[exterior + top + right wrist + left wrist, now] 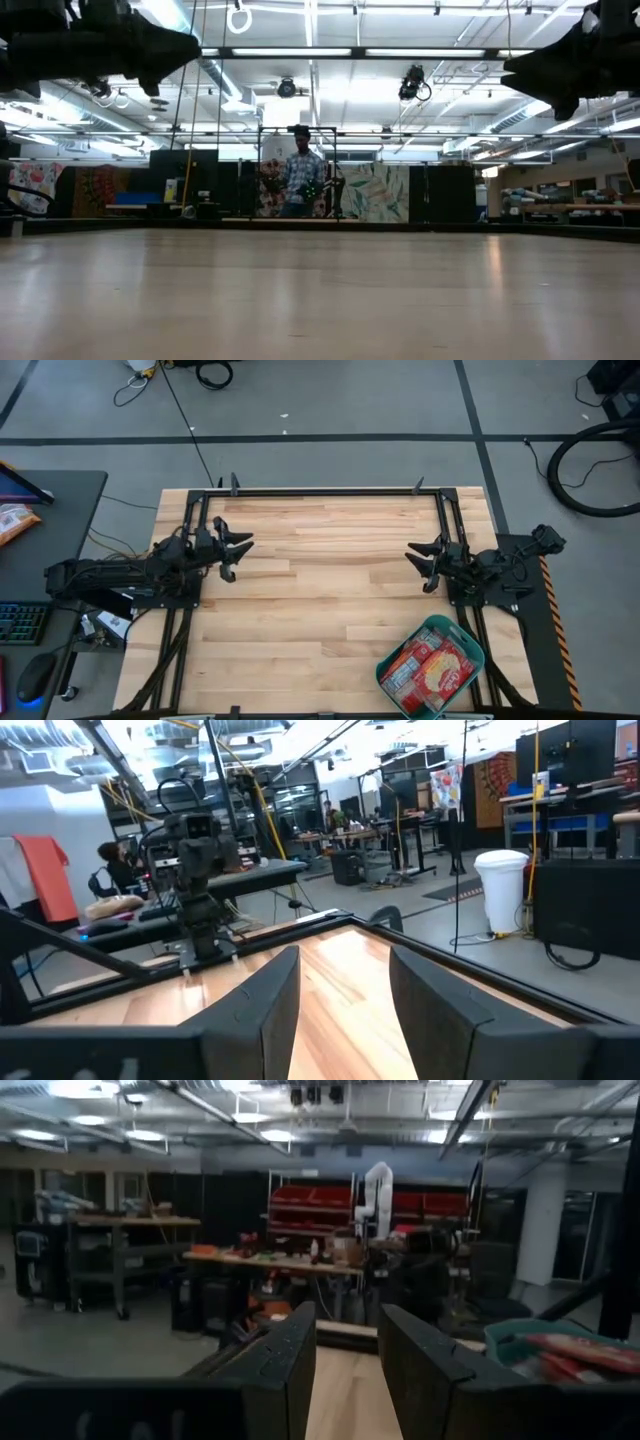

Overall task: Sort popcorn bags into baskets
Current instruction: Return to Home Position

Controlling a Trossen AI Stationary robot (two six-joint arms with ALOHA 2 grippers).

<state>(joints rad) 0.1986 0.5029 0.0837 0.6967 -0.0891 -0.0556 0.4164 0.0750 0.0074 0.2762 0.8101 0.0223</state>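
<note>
Red popcorn bags fill the basket near the open right claw; left claw open

Left arm is sitting tucked at nine o'clock, left gripper pointing toward three, fingers spread apart. Right arm is mirroring it at three o'clock, right gripper facing nine, fingers parted, both hovering high.

1. Matt black throughout on the left arm: chunky rounded links, bulky joints.
2. Same black, same blocky build on the right arm.
3. Forked black jaws at each tip, seen from above.
4. Up close, flat dark left fingers with squared edges and smooth inner faces; right fingers alike.
</note>
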